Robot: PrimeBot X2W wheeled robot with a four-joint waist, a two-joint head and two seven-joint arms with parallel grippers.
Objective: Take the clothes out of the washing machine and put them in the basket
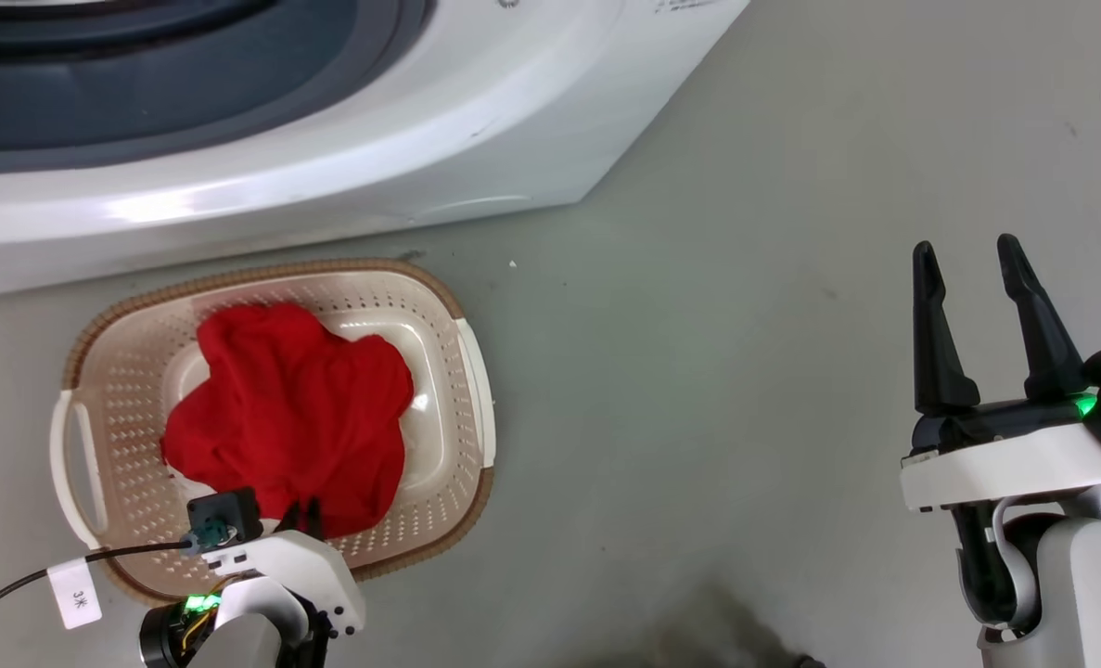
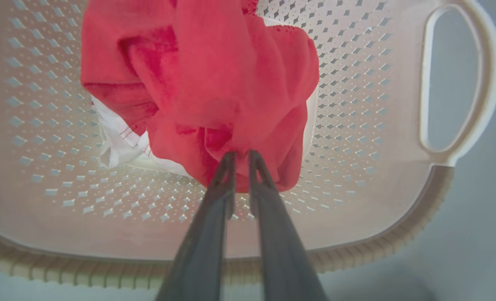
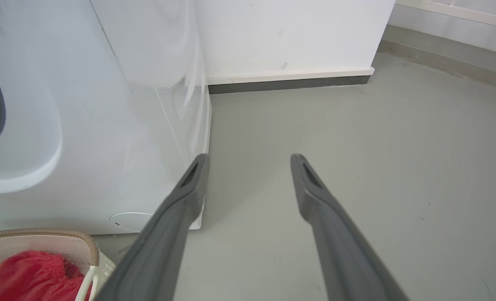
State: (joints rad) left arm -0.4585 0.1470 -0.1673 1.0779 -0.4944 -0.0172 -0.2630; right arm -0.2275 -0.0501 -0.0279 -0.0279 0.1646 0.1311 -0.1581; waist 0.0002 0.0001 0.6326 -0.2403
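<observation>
The red garment (image 1: 290, 417) lies bunched inside the cream laundry basket (image 1: 123, 371) at the lower left of the head view. The basket sits just below the white washing machine (image 1: 327, 167), which runs along the top edge. In the left wrist view, the left gripper (image 2: 241, 154) is clenched on a fold of the red cloth (a white part peeks out at the garment's left). At the lower right of the head view, the right gripper (image 1: 966, 243) holds its fingers spread apart over the grey floor (image 1: 698, 371).

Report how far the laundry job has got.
Done: the clothes lie in the basket, out of the washing machine. In hand: the left gripper is shut on a red fold. Left: let go and lift clear. The right gripper is open over the floor.
</observation>
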